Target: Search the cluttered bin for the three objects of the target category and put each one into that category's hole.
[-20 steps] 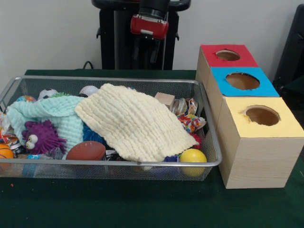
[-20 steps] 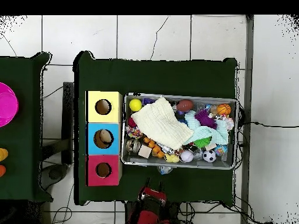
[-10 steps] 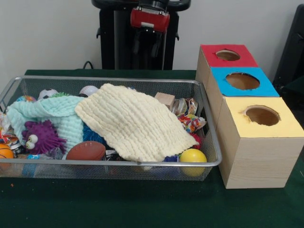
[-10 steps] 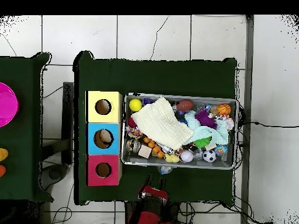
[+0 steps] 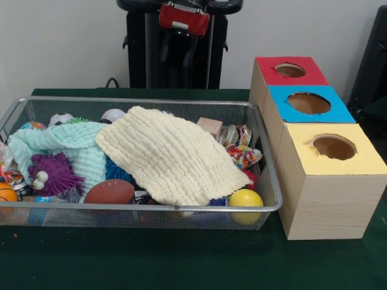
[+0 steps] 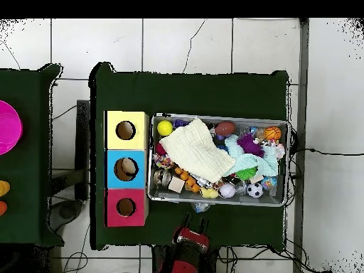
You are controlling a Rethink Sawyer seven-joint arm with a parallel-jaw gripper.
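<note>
My gripper (image 5: 178, 53) hangs high behind the wire bin (image 5: 151, 207), open, with nothing between its dark fingers. From above, the gripper (image 6: 194, 226) sits just off the bin's (image 6: 286, 163) near side. A cream cloth (image 5: 172, 154) and a mint cloth (image 5: 72, 142) cover much of the clutter. Around them show a purple spiky toy (image 5: 51, 172), a brown football (image 5: 110, 191), a yellow ball (image 5: 245, 199), a wooden block (image 5: 210, 127) and snack packets (image 5: 242, 154). To the right stand the red (image 5: 290, 70), blue (image 5: 308, 103) and yellow (image 5: 334, 147) hole boxes.
In the overhead view a pale object lies inside the blue box's hole (image 6: 126, 168). A basketball (image 6: 272, 133), a soccer ball (image 6: 254, 190) and a white ball (image 6: 227, 190) lie in the bin. A second table at the left carries a pink dish (image 6: 7, 128).
The gripper has risen and drifted a little left in the front view, away from the bin. Nothing in the bin has moved.
</note>
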